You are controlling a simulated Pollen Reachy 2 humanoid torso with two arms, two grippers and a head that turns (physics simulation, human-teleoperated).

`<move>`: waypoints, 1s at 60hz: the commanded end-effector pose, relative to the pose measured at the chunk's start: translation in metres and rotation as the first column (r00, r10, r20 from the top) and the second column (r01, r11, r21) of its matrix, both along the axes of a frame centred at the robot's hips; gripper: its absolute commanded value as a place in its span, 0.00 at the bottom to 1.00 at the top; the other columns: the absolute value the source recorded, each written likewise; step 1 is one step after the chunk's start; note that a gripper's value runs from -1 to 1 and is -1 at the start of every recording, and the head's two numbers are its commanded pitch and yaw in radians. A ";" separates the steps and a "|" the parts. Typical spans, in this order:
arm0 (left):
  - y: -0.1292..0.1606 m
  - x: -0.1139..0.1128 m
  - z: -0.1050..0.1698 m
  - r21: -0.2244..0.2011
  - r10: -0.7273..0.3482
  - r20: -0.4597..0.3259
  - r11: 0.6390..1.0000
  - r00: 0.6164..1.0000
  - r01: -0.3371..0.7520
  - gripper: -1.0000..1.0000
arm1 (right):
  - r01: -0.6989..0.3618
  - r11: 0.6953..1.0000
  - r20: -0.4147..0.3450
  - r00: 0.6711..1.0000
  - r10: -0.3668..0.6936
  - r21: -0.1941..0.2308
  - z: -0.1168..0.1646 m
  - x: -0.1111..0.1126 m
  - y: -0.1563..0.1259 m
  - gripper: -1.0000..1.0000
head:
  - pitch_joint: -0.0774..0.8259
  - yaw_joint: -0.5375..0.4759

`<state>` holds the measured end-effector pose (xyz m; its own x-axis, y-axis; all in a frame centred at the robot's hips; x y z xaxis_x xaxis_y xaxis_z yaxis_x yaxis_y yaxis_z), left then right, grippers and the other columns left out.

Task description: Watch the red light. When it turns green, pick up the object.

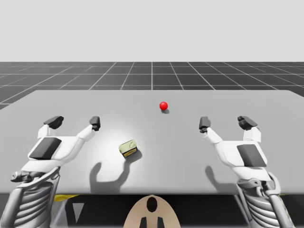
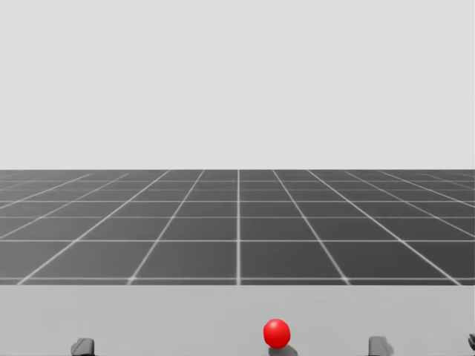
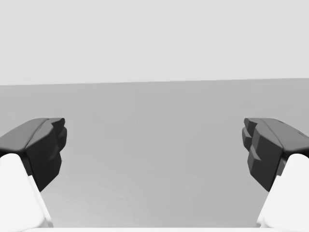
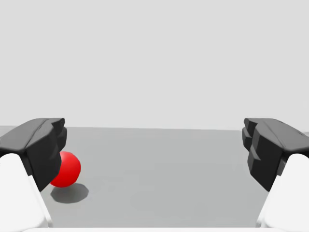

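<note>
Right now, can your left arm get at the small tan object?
Probably yes. The tan object lies on bare table beside my left gripper, toward the middle and nearer my torso, with nothing between. The gripper is open. The light is red, so wait.

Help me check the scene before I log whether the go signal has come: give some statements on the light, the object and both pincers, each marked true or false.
1. The light is red. True.
2. The yellowish object lies on the table, nearer me than the light. True.
3. My left pincer is shut on the yellowish object. False: it is open and empty, with the object lying apart from it.
4. My right pincer is open and holds nothing. True.
5. The yellowish object lies on my right arm's side. False: it lies left of the middle, closer to my left arm.
</note>
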<state>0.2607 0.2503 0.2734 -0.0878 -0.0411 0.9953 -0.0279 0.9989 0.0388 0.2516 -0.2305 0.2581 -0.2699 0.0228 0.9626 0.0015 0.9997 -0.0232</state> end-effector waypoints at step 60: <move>0.002 -0.007 0.002 0.015 0.009 -0.027 1.000 1.000 -0.009 0.00 | 0.060 0.998 0.031 0.998 -0.061 0.036 -0.006 -0.007 0.008 0.00 | 0.53 0.43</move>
